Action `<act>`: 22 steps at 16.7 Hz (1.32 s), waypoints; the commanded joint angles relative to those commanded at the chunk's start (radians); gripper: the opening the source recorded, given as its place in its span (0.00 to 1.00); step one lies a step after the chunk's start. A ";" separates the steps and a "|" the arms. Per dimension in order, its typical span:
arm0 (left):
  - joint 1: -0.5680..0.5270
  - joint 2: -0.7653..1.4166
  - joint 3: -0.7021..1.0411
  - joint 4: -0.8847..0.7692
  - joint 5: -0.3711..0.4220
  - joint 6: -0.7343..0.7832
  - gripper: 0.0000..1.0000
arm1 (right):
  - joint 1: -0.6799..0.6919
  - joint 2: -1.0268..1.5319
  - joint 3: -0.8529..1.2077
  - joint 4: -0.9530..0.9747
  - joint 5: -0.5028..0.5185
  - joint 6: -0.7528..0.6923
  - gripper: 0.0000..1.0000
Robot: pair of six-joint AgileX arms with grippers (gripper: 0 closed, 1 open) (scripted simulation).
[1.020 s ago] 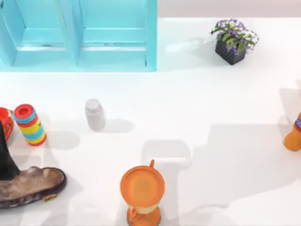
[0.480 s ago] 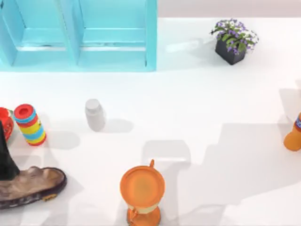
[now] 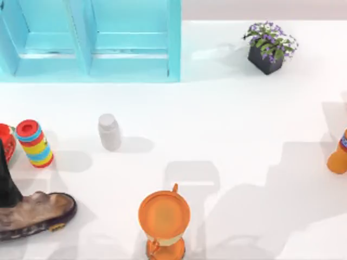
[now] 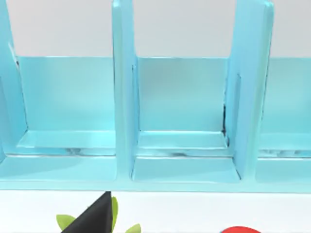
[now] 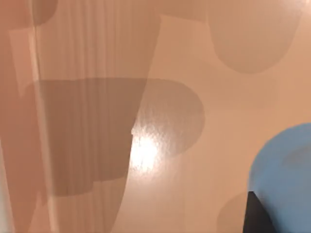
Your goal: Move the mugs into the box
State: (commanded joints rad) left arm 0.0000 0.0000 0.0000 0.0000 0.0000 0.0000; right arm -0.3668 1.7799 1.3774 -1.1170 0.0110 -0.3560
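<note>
Blue mug (image 5: 284,170) touching right claw finger (image 5: 260,216); grip state can't tell.

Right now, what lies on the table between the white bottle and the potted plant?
Nothing: in the top view the table is bare from the white bottle to the potted plant; the turquoise box lies off that line.

You've got a glossy white tabletop (image 3: 227,119), a pale turquoise compartmented box (image 3: 92,43), an orange round-topped jug (image 3: 164,216), a white-grey lidded bottle (image 3: 109,131), a stack of red, yellow and blue rings (image 3: 34,143), purple flowers in a black square pot (image 3: 268,47), and a plain blue cup (image 5: 284,179).
</note>
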 joint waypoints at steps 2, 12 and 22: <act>0.000 0.000 0.000 0.000 0.000 0.000 1.00 | -0.004 0.007 -0.018 0.021 0.000 -0.004 0.00; 0.000 0.000 0.000 0.000 0.000 0.000 1.00 | -0.004 0.007 -0.018 0.021 0.000 -0.004 0.53; 0.000 0.000 0.000 0.000 0.000 0.000 1.00 | -0.004 0.007 -0.018 0.021 0.000 -0.004 1.00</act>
State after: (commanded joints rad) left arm 0.0000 0.0000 0.0000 0.0000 0.0000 0.0000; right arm -0.3712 1.7865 1.3589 -1.0963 0.0106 -0.3599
